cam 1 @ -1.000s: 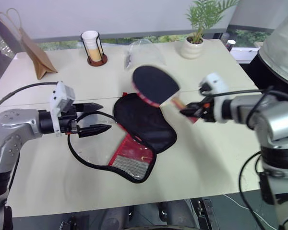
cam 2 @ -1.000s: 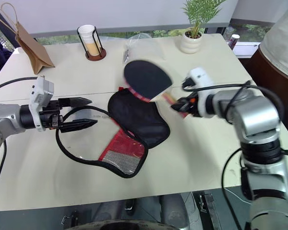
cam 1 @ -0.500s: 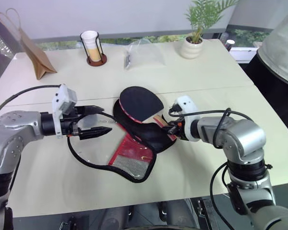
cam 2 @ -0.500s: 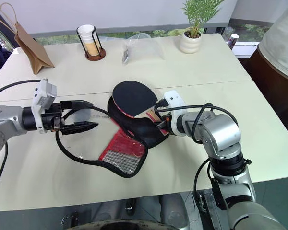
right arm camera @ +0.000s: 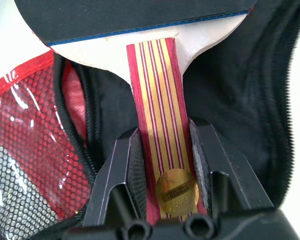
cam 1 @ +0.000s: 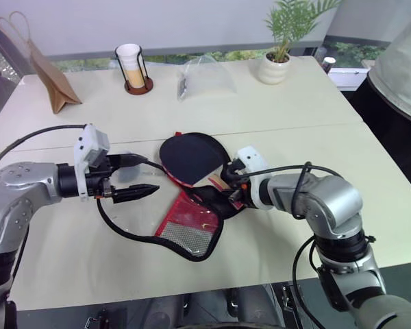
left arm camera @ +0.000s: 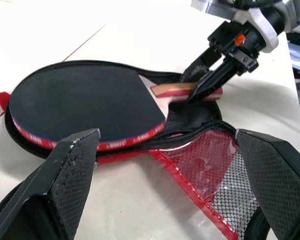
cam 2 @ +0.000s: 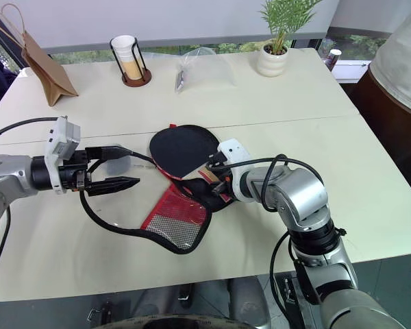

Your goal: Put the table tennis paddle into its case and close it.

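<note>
Now the right gripper [right arm camera: 165, 165] is clamping the striped wooden handle of the black-rubber, red-edged table tennis paddle [cam 1: 190, 155], lying at frame centre on the unzipped black fabric paddle-shaped case [cam 1: 192, 229]; zipping remains; left gripper [cam 1: 138, 174] is hanging spread, empty.

Head pair: two eyes set above my arms, looking forward and down across the table [cam 1: 315, 123]; both cover the same tabletop, the far edge included.
Left wrist camera: low, close to the tabletop, facing along my left gripper [left arm camera: 165, 180] toward the table tennis paddle [left arm camera: 80, 107] and my right gripper [left arm camera: 202, 82].
Right wrist camera: very near, looking down the paddle's handle into the case [right arm camera: 235, 85].
Shared by all: paddle and case.
</note>
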Controlling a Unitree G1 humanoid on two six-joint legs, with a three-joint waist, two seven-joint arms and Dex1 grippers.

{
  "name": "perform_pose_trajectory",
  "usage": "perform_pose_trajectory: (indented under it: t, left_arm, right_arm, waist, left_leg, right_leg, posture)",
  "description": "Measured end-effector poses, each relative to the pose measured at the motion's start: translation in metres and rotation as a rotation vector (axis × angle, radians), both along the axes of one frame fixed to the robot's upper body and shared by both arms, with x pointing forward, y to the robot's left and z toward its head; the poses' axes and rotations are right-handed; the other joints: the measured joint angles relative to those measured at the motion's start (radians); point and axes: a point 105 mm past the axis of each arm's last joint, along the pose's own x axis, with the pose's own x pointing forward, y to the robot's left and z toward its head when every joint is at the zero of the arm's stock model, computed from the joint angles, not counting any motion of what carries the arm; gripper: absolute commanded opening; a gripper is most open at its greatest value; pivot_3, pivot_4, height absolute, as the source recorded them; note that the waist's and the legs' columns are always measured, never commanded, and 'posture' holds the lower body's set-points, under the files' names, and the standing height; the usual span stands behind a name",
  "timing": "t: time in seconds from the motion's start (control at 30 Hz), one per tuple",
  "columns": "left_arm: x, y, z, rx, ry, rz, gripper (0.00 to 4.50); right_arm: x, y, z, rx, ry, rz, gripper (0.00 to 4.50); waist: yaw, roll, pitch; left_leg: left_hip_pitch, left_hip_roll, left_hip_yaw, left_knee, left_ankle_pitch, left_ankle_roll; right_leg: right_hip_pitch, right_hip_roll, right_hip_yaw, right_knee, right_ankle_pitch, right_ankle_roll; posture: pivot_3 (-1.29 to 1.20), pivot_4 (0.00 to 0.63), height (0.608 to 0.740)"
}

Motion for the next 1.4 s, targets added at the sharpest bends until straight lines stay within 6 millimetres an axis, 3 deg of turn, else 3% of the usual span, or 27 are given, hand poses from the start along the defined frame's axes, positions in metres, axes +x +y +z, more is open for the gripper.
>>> perform_pose_trajectory:
  t: [0.63,0.87,0.9,0.97,1.1,1.23,1.4]
  left_arm:
    - [-0.002,0.002,-0.002,-0.010,-0.002,0.029,4.50]
    - [-0.001,0.002,-0.002,-0.010,-0.003,0.031,4.50]
    - [-0.002,0.002,-0.002,-0.010,-0.001,0.031,4.50]
    - [-0.004,0.006,-0.005,0.002,0.015,0.033,4.50]
    - [-0.008,0.027,-0.007,0.066,0.034,0.064,4.50]
    - [-0.016,0.073,-0.006,0.190,0.058,0.153,4.50]
    - [-0.027,0.116,-0.015,0.286,0.103,0.229,4.50]
  right_arm:
    - [0.008,-0.007,0.000,-0.046,-0.008,-0.012,0.84]
    - [0.010,-0.002,0.003,-0.023,-0.029,0.001,4.21]
    - [0.010,-0.001,0.004,-0.021,-0.031,0.003,4.44]
    - [0.011,0.001,0.008,-0.012,-0.044,0.016,4.44]
    - [0.010,0.005,0.030,0.066,-0.092,0.110,4.44]
    - [-0.002,0.000,0.064,0.132,-0.200,0.286,4.44]
    - [-0.007,-0.010,0.081,0.138,-0.271,0.405,4.44]
  waist:
    - [0.000,0.000,0.000]
    - [0.000,0.000,0.000]
    - [0.000,0.000,0.000]
    - [-0.001,0.000,0.000]
    - [-0.003,0.000,0.000]
    - [-0.003,0.000,0.000]
    - [-0.001,0.000,0.000]
  left_leg:
    - [0.000,0.000,0.000,0.000,0.000,0.000]
    - [0.000,0.000,0.000,0.000,0.000,0.000]
    - [0.000,0.000,0.000,0.000,0.000,0.000]
    - [0.000,0.000,0.000,0.000,0.000,0.000]
    - [0.001,0.000,0.000,-0.001,0.000,0.000]
    - [0.002,0.000,0.001,-0.002,0.000,0.000]
    - [0.002,0.001,0.001,-0.002,0.000,0.000]
  right_leg:
    - [0.000,0.000,0.000,0.000,0.000,0.000]
    - [0.000,0.000,0.000,0.000,0.000,0.000]
    - [0.000,0.000,0.000,0.000,0.000,0.000]
    - [0.000,0.000,0.000,0.000,0.000,0.000]
    - [0.000,0.001,0.000,0.000,0.000,0.000]
    - [0.001,0.000,-0.001,-0.002,0.000,0.000]
    - [0.001,-0.002,-0.001,-0.002,-0.002,-0.002]
  posture:
    - [0.00,0.150,0.734]
    - [0.00,0.150,0.734]
    - [0.00,0.150,0.734]
    - [0.00,0.150,0.734]
    - [0.00,0.150,0.734]
    - [0.00,0.150,0.734]
    - [0.00,0.150,0.734]
